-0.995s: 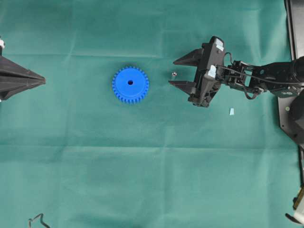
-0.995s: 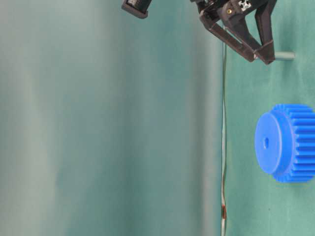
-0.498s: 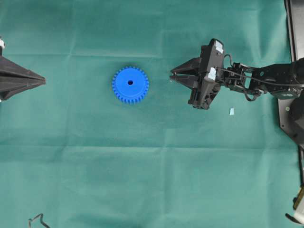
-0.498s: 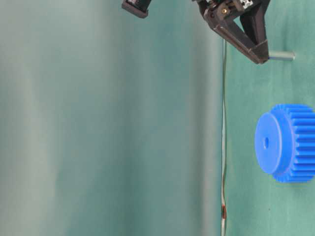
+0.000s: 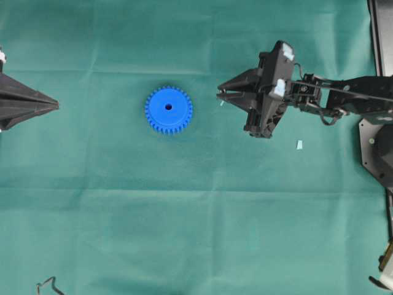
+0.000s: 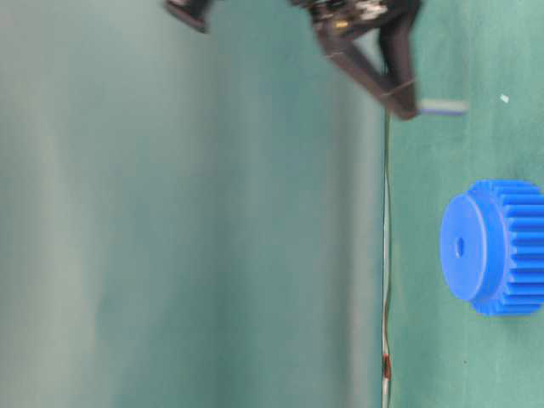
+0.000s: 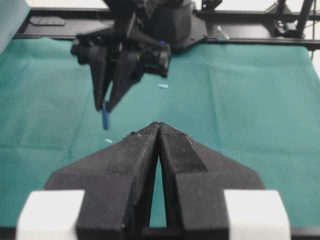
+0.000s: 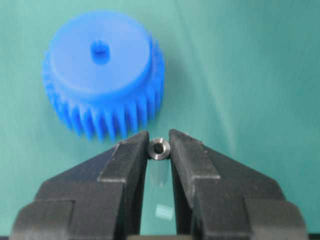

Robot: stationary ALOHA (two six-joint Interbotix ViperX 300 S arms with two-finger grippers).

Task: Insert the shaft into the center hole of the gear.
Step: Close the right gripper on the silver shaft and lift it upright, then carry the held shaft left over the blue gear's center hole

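While the right gripper (image 5: 220, 95) hangs right of centre in the overhead view, its two fingers are pinched on the shaft (image 8: 159, 148), whose hollow silvery end shows between the tips in the right wrist view. Seen from table level, the shaft (image 6: 442, 107) sticks out past the fingertips at the top of the frame, clear of the green cloth (image 5: 184, 215), though that picture is blurred there.

Left of the gripper, with a bare strip of cloth between them, the gear (image 5: 169, 109) lies flat with its center hole (image 5: 168, 107) facing up and uncovered. Open cloth surrounds the gear on every side. A small pale scrap (image 5: 299, 144) lies below the right arm, and a tinier pale fleck (image 5: 221, 103) sits just under the fingertips.

At the left edge of the overhead view, the left gripper (image 5: 56, 106) points toward the gear from well away; in its own wrist view its fingers (image 7: 177, 150) meet at the tips, holding nothing. A black frame rail (image 5: 379, 37) runs along the upper right edge.
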